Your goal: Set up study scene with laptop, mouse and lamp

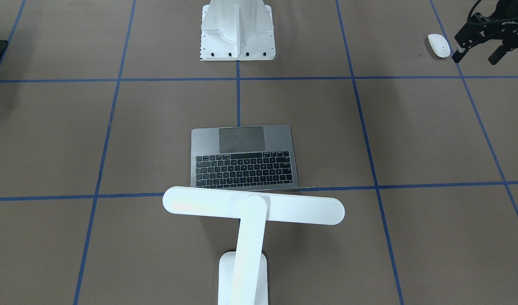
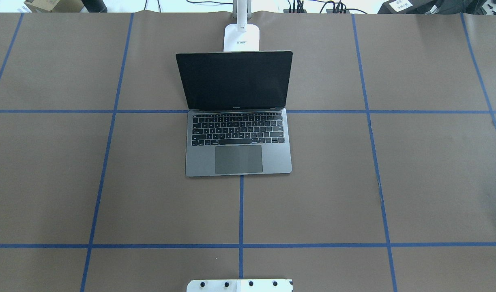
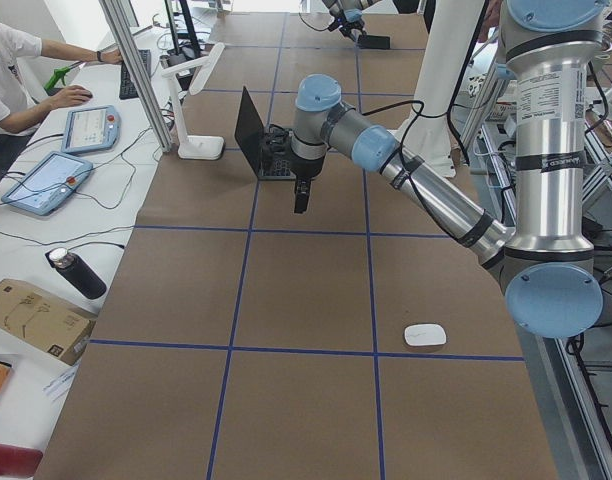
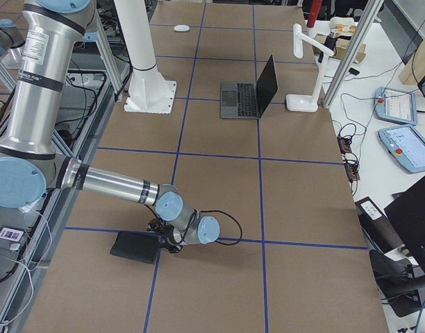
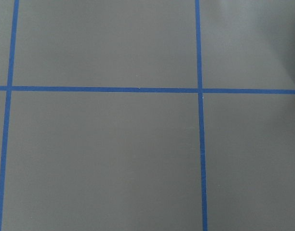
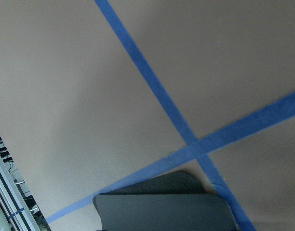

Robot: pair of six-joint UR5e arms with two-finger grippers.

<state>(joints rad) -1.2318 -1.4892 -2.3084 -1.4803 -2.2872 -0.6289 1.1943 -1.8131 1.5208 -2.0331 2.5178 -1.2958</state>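
mouse lies flat on the brown table, over on the robot's left side, close to the robot's edge and well apart from the other things. the left gripper hangs in the air on that same side, clear of the mouse, its two black fingers spread apart with nothing between them. in the middle, the laptop sits open, keyboard and trackpad toward the robot, dark screen tilted slightly back. the lamp stands just behind the lid on the operators' side, base on the table, its long bar head up high and lying crosswise. a white bolted pedestal stands at the robot's edge, in line with the laptop. on the right, the right gripper is down low at a black mat; i can't tell whether its fingers are apart or together.
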